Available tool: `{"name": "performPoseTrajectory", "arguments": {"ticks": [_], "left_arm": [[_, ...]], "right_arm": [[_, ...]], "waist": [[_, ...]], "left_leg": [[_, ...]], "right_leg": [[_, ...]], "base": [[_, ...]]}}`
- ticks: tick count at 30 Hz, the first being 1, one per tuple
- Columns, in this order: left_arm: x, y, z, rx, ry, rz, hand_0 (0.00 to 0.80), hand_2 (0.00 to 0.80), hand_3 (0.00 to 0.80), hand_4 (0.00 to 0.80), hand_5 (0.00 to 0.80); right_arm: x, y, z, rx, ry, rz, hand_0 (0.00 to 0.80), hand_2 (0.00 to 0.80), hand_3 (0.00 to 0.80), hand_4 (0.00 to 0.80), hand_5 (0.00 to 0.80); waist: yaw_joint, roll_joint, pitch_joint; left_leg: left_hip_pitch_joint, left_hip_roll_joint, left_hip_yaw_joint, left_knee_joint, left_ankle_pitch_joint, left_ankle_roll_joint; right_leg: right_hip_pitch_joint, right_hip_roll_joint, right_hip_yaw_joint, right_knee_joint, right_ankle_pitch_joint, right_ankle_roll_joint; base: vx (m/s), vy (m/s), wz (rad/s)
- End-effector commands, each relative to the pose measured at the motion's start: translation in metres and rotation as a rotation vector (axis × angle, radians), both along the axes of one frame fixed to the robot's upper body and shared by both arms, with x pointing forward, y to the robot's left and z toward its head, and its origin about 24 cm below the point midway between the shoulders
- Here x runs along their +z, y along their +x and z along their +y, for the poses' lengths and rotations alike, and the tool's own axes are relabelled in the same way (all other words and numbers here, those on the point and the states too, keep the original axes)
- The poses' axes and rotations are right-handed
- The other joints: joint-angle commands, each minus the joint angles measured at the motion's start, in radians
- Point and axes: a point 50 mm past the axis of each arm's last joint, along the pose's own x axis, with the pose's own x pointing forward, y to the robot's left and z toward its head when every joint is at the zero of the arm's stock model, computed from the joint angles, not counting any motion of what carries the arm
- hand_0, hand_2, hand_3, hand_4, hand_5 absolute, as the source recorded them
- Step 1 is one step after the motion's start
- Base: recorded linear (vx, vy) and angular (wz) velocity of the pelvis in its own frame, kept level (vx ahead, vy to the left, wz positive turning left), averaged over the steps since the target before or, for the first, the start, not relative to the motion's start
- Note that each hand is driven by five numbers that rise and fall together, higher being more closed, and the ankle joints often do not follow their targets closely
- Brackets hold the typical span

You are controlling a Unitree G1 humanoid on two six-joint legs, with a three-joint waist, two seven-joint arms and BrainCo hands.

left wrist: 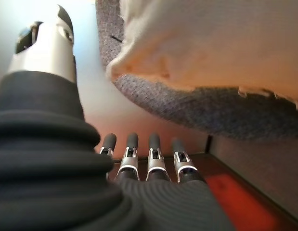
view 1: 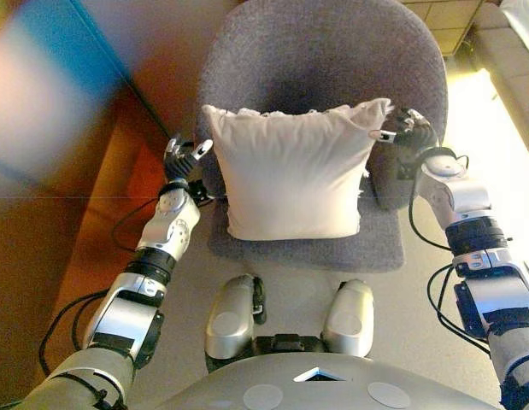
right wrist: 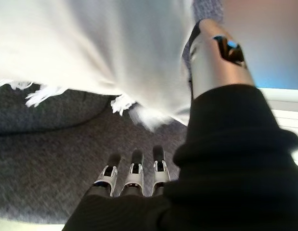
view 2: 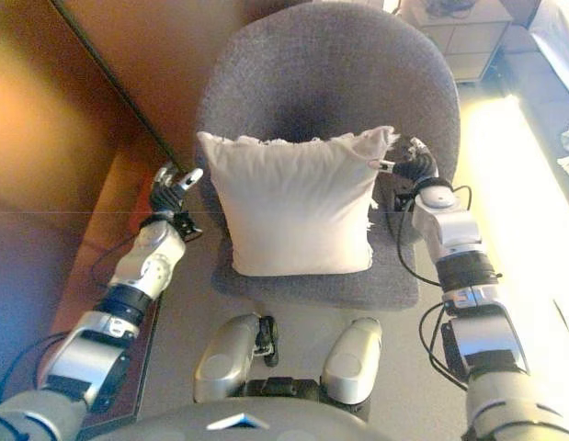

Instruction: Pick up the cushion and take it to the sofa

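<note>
Grey armchair (view 1: 332,60) holds cushion (view 1: 294,171) upright, fringed edge up.

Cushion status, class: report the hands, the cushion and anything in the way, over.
Both hands open: left hand beside the cushion, right hand at its top corner. Cushion ungrasped, leaning on the grey chair. Nothing in the way.

Armchair seat: the cushion (view 1: 294,171) covers most of the grey armchair (view 1: 332,60) seat and lower backrest.
Chair top: cut off by the frame edge.
Right hand (view 1: 407,130): in view beside the cushion's upper corner; contact unclear.
Cabinet (view 2: 459,28) behind the chair: cropped, contents unreadable.
</note>
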Motion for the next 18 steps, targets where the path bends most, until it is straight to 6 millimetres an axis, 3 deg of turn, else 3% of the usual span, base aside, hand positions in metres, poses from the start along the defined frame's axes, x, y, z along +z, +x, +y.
{"name": "performPoseTrajectory", "arguments": {"ticks": [1, 10, 18], "left_arm": [[0.003, -0.009, 0.017, -0.005, 0.13, -0.069, 0.0, 0.0, 0.0, 0.0, 0.0], [0.026, -0.012, 0.061, 0.128, 0.208, -0.123, 0.0, 0.0, 0.0, 0.0, 0.0], [0.043, -0.017, 0.086, 0.235, 0.229, -0.2, 0.0, 0.0, 0.0, 0.0, 0.0]], "right_arm": [[-0.006, -0.012, -0.022, -0.049, -0.028, -0.063, 0.0, 0.0, 0.0, 0.0, 0.0], [0.024, -0.02, -0.055, -0.204, 0.055, -0.261, 0.0, 0.0, 0.0, 0.0, 0.0], [0.02, -0.029, -0.067, -0.209, 0.093, -0.277, 0.0, 0.0, 0.0, 0.0, 0.0]], "waist": [[0.031, -0.016, -0.113], [0.029, -0.027, -0.129], [0.027, -0.044, -0.139]], "left_leg": [[0.048, 0.034, 0.022, -0.145, 0.067, -0.033], [0.063, 0.045, 0.026, -0.155, 0.068, -0.029], [0.088, 0.05, 0.023, -0.155, 0.05, -0.028]], "right_leg": [[-0.063, 0.053, -0.036, -0.103, 0.162, -0.022], [-0.046, 0.072, -0.028, -0.131, 0.162, -0.028], [-0.026, 0.083, -0.028, -0.135, 0.149, -0.025]], "base": [[0.038, -0.06, -0.01], [0.01, -0.036, -0.05], [0.0, -0.039, -0.01]]}}
